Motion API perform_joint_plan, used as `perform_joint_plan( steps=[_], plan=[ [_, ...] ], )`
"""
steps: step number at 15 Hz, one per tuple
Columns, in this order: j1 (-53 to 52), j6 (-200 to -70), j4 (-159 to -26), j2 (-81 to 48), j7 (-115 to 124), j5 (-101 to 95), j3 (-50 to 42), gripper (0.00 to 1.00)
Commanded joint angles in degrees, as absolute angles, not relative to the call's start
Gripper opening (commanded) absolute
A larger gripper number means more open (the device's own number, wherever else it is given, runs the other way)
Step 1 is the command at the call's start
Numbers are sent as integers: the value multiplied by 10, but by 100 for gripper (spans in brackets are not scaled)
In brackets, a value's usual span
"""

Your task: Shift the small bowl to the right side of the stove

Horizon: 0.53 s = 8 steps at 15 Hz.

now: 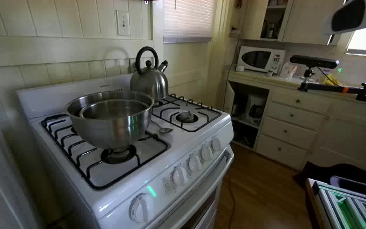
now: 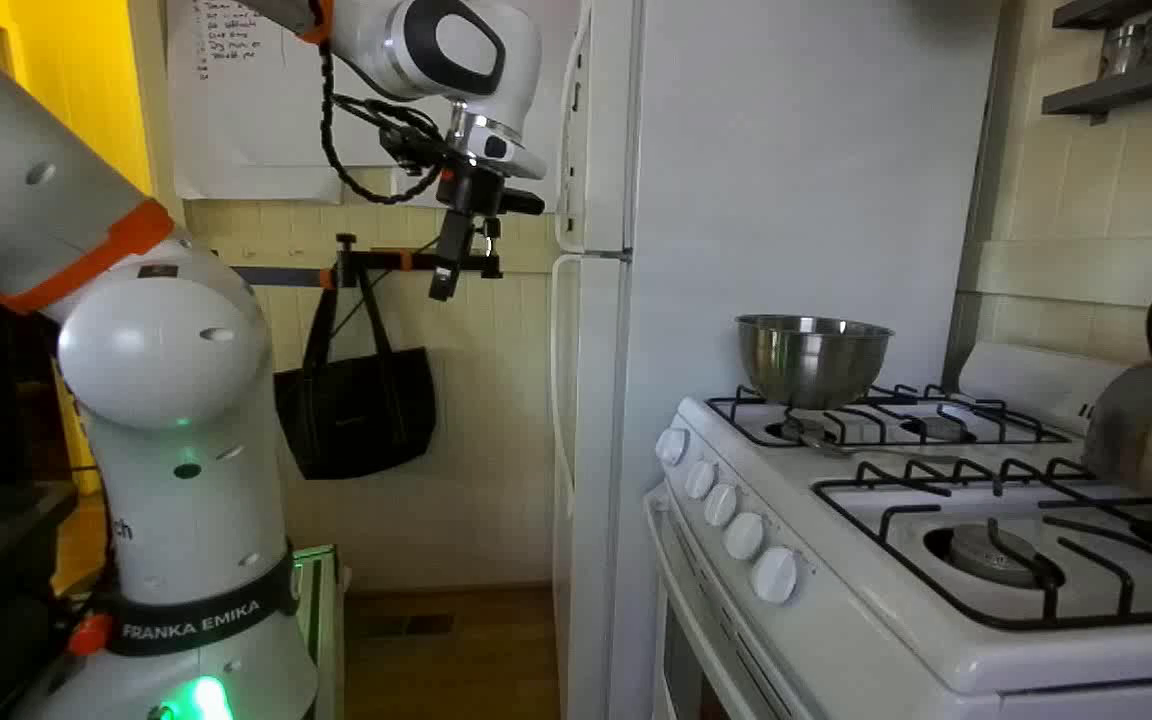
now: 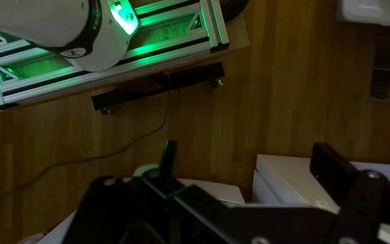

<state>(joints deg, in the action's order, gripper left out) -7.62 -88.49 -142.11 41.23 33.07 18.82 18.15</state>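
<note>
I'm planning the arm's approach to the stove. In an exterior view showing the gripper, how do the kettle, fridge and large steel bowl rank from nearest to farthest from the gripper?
1. Fridge: right of the gripper in the picture.
2. Large steel bowl: fridge end of the stove, small bowl nested inside.
3. Kettle: back of the stove, at the picture's right edge.

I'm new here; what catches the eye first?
Probably the white Franka Emika arm filling the left of an exterior view, its black hand open in midair. Next, on the gas stove, a small steel bowl nests inside a large bowl, with a kettle at the back.
</note>
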Motion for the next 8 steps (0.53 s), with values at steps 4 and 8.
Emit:
perform_joint_plan(
  steps=[4,8],
  plan=[
    [-59,-887,-1409,425,326,165,182,100],
    [-14,-896,-1364,413,345,85,179,100]
  ],
)
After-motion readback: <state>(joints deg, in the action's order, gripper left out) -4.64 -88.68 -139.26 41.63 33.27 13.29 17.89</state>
